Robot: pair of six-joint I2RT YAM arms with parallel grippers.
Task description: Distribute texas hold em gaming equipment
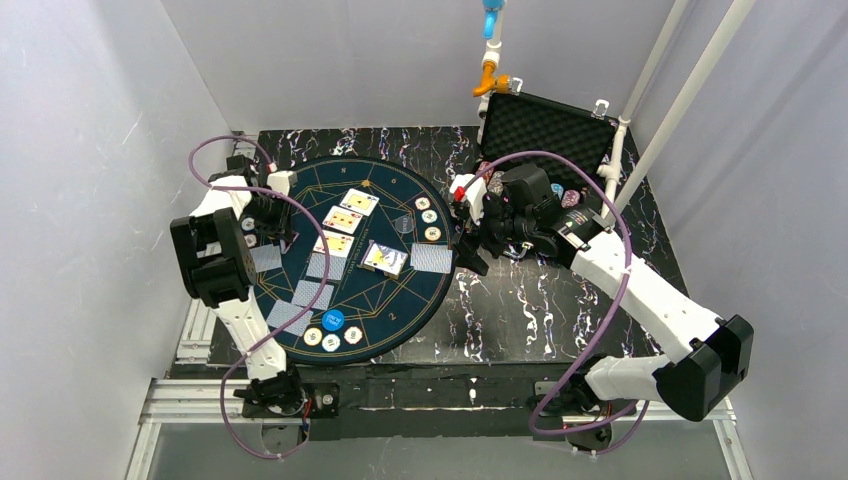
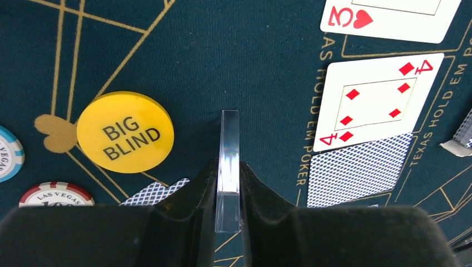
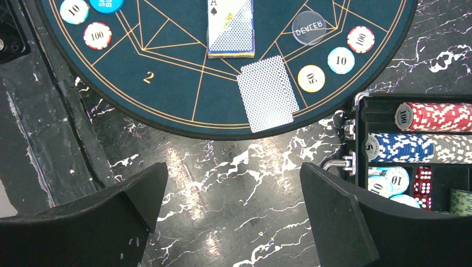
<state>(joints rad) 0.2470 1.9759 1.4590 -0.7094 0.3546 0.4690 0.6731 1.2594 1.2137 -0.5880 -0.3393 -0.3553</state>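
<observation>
The left claw (image 2: 229,173) pinches a clear piece (image 2: 229,133) on edge, its long axis pointing ahead over the mat (image 2: 250,61) between the BIG BLIND button (image 2: 125,132) and the four of diamonds (image 2: 378,100); the right claw (image 3: 234,186) gapes empty.

Plain white wall panels (image 1: 330,60) enclose the space at the back and on both sides, evenly lit. A black tabletop with white marbled veins (image 1: 520,310) fills the middle, glossy with pale glare in the right wrist view. A silver aluminium frame rail (image 1: 200,400) runs along its near edge. Two white slanted pipes (image 1: 690,90) rise at the right, and a blue and orange clamp (image 1: 489,50) hangs at the back.
</observation>
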